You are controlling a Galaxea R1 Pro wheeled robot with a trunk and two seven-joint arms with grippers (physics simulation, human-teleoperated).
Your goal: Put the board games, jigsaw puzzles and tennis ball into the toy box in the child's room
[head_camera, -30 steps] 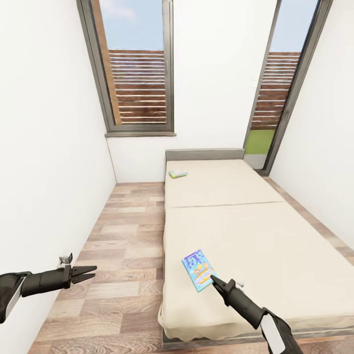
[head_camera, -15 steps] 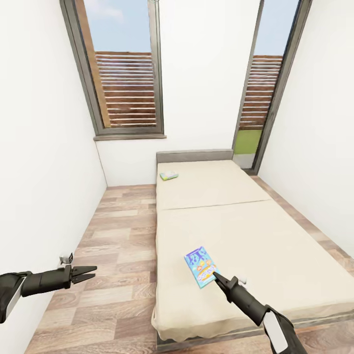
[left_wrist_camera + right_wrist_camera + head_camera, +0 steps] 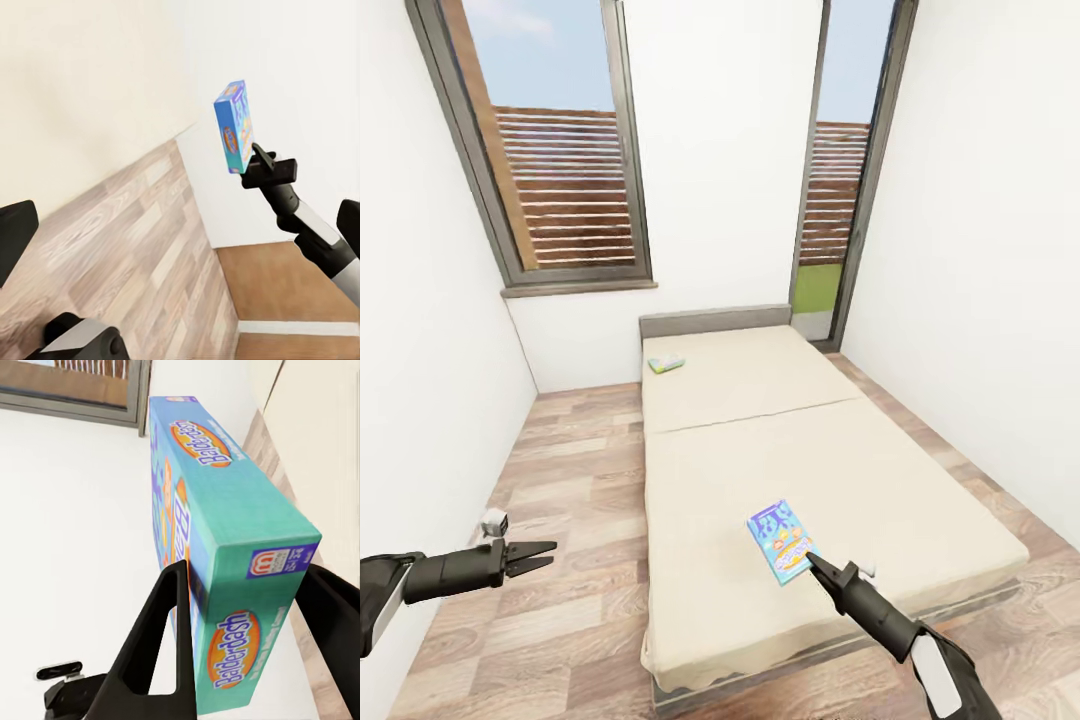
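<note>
One board game in hand, nothing boxed yet.
Right gripper (image 3: pixel 812 562) clamps a board game (image 3: pixel 781 540) above the bed (image 3: pixel 900 500); second game (image 3: pixel 666 363) lies at 11 o'clock; left gripper (image 3: pixel 540 553) parted, empty.

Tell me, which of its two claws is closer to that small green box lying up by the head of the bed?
Right. The right gripper, shut on the blue board game, is over the bed's foot end, down the mattress from the green box. The left gripper hangs over the floor, off beside the bed.
</note>
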